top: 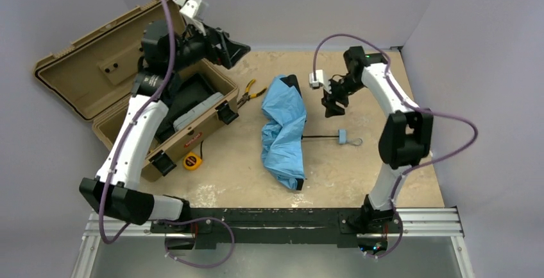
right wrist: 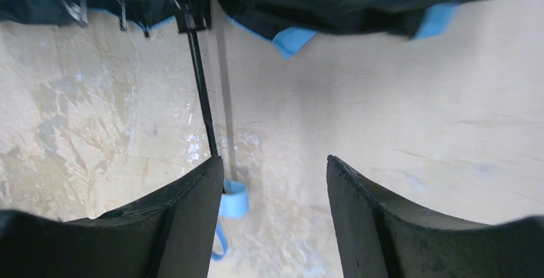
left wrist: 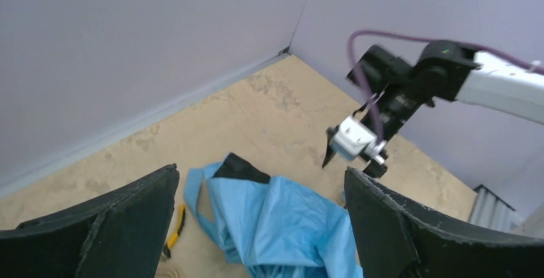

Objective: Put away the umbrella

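Observation:
The umbrella [top: 283, 130] lies on the table's middle as a crumpled sky-blue canopy; its thin black shaft [top: 319, 138] points right to a small blue handle [top: 342, 137] with a wrist loop. My left gripper [top: 238, 52] is open and empty, raised over the case's far right corner, left of the canopy [left wrist: 289, 217]. My right gripper [top: 333, 104] is open and empty, above the table right of the canopy and just beyond the shaft. In the right wrist view the shaft [right wrist: 202, 95] and handle [right wrist: 235, 199] sit beside the left finger.
An open tan hard case [top: 77, 76] with dark contents stands at the left. Yellow-handled pliers [top: 250, 90] lie by its far right corner, also in the left wrist view [left wrist: 175, 226]. A yellow tape measure [top: 192, 160] lies at its front. Grey walls enclose the table.

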Controlling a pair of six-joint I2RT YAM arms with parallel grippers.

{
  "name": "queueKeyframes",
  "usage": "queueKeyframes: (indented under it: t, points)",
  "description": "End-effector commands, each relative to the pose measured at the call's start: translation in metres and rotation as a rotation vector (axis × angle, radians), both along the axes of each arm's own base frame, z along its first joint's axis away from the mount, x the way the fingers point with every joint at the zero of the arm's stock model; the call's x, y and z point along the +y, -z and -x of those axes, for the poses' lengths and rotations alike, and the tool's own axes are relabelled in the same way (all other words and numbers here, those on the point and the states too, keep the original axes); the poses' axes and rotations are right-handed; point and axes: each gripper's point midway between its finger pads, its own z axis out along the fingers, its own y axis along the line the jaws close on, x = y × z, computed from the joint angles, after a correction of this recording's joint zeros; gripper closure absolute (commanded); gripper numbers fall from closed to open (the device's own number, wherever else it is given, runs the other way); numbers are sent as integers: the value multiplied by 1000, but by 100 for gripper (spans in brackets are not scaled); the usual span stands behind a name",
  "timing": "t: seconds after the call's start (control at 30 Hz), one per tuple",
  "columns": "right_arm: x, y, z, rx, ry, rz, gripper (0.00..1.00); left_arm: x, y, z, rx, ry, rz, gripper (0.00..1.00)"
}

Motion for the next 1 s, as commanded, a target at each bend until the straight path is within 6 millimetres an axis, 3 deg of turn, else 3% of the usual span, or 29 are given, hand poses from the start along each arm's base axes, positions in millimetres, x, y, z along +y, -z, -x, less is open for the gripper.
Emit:
queueKeyframes:
  t: [0.0,0.03,0.1,0.13,0.17,0.27,0.33,0.4,0.5,0.6,0.73,0.83,0.97]
  points:
    - [18,-115,30,-277,-44,-186,42,-2,33,51,307,151,120,5]
    - [24,-133,42,-333,-68,-246,40,-2,45,59,326,141,103,7]
    - [47,-159,73,-389,-128,-434,10,0,71,68,330,89,40,10]
    - [58,-165,93,-377,-157,-537,3,1,84,69,328,56,4,11]
    - [73,-165,112,-357,-203,-604,1,2,95,68,336,38,-21,11]
    - [136,-145,159,-340,-308,-506,3,4,122,58,405,-16,-64,11]
    - [165,-148,175,-397,-310,-518,3,4,133,46,434,-50,-85,11]
    - [173,-142,160,-390,-239,-478,1,4,143,33,453,-99,-122,13]
    - [181,-126,138,-516,-140,-400,1,1,153,14,475,-137,-155,17]
    - [185,-92,134,-521,-122,-324,1,2,159,0,489,-180,-157,22]
    - [178,-52,121,-584,-97,-240,1,-3,152,-11,451,-184,-134,22]
    - [177,-35,113,-610,-98,-208,1,-22,156,-27,470,-124,-153,23]
    - [172,-9,109,-623,-104,-163,1,-58,182,-45,553,-26,-205,34]
